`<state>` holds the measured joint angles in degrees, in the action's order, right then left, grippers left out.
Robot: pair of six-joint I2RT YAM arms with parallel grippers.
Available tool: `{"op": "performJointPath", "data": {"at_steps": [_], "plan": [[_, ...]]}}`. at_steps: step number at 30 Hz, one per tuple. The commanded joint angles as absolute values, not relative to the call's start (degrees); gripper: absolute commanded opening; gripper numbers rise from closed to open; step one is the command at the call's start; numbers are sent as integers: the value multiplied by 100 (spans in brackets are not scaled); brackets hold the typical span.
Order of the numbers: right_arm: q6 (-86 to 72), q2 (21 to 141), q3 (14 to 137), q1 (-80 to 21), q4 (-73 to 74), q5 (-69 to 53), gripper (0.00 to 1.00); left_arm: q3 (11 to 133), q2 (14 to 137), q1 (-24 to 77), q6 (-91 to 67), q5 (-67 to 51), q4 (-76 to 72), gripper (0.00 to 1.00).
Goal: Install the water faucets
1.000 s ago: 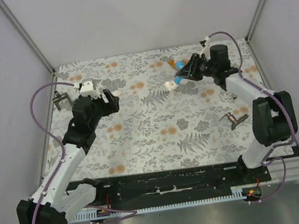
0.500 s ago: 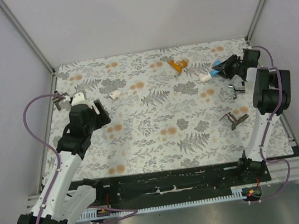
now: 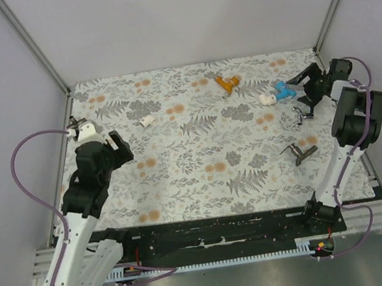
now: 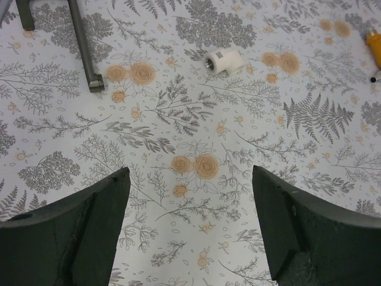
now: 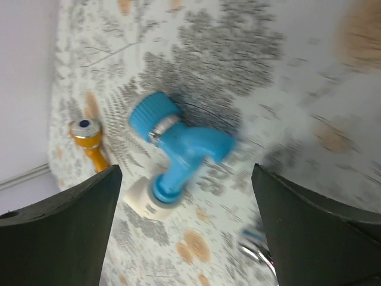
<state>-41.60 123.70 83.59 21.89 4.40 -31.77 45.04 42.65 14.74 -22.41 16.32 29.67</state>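
1. Floral cloth covers the table, with plain grey walls on three sides.
2. The blue faucet lies on the cloth at 2 o'clock in the top view. Its inlet end touches a white fitting and looks seated in it, but how deep cannot be told.
3. The right gripper hangs over the blue faucet with its fingers spread wide either side. It touches nothing and grasps nothing.
4. The orange faucet lies alone at 1 o'clock, apart from any fitting.
5. A white elbow sits loose at 10 o'clock, near the left arm.
6. The left gripper is spread wide and empty above bare cloth.
7. One dark bracket lies at 9 o'clock and a second bracket at 4 o'clock.
8. Step, as a judgement: the blue faucet is probably mated and the orange faucet is not yet started.
9. The next move calls for pinching the orange faucet by its body and steadying the white elbow with its socket facing the thread. The axes then need lining up before pushing or twisting, since a skewed start could jam or knock the elbow away.
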Motion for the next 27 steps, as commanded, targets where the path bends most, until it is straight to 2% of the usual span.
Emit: {"op": "performJointPath", "data": {"at_steps": [1, 4, 11, 15, 18, 23, 27], "plan": [[-3254, 11375, 8165, 2408, 1606, -2471, 98, 4851, 3850, 1450, -2022, 1915, 3076, 89], [-2665, 10585, 8113, 2408, 2318, -2084, 98, 4930, 3543, 1450, -1934, 2222, 3129, 89], [-2267, 8546, 7612, 2417, 2786, -1785, 98, 5273, 3103, 1450, -1819, 2839, 3138, 91], [-2610, 7491, 7340, 2408, 2743, -1522, 98, 5484, 2988, 1450, -1819, 3040, 3129, 91], [-2585, 6621, 6918, 2198, 2173, -1503, 98, 5642, 3006, 1459, -1784, 3278, 3146, 91], [-2487, 5776, 6697, 1688, 2293, -776, 98, 5985, 3102, 1678, -1521, 3454, 3225, 91], [-1917, 5450, 6802, 1442, 2891, -721, 98, 6152, 3146, 1749, -1372, 3542, 3234, 91]]}}
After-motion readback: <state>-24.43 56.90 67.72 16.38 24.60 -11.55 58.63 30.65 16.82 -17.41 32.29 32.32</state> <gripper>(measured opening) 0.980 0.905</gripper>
